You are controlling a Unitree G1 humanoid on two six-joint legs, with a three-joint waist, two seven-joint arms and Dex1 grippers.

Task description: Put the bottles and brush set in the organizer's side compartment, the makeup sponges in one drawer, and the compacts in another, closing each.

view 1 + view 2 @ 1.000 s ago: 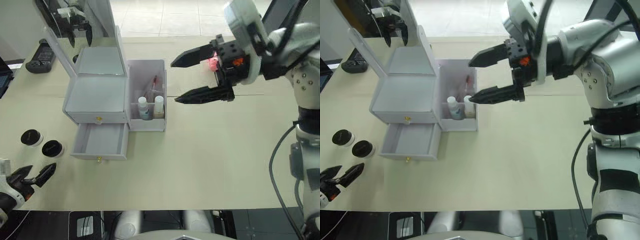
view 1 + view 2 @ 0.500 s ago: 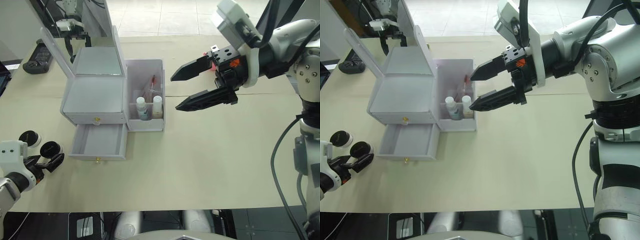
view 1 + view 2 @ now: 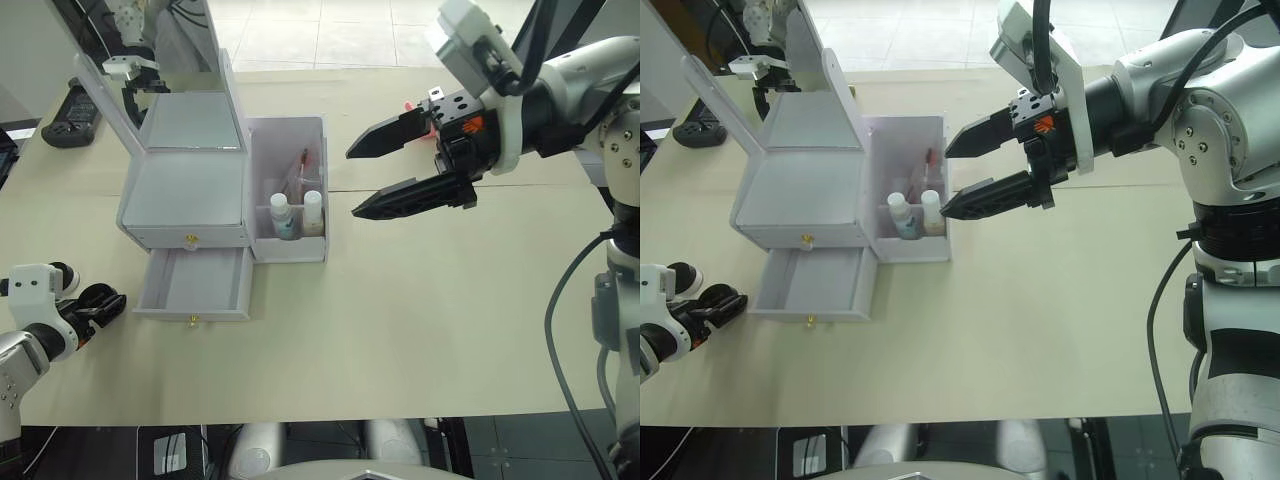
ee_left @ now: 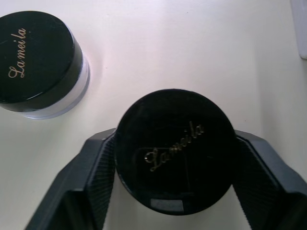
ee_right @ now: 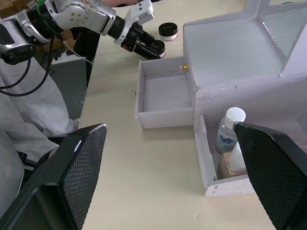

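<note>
Looked like a robot test room or lab, not a home. Staged on a broad beige table (image 3: 420, 330): a white makeup organizer (image 3: 185, 205) with a raised mirror lid (image 3: 215, 45). Pale tiled floor (image 3: 320, 30) beyond the table's far edge, a black handheld device (image 3: 68, 112) at the far corner, dark cables (image 3: 570, 300) alongside, and a person in white clothing (image 5: 29, 124) close by.
</note>
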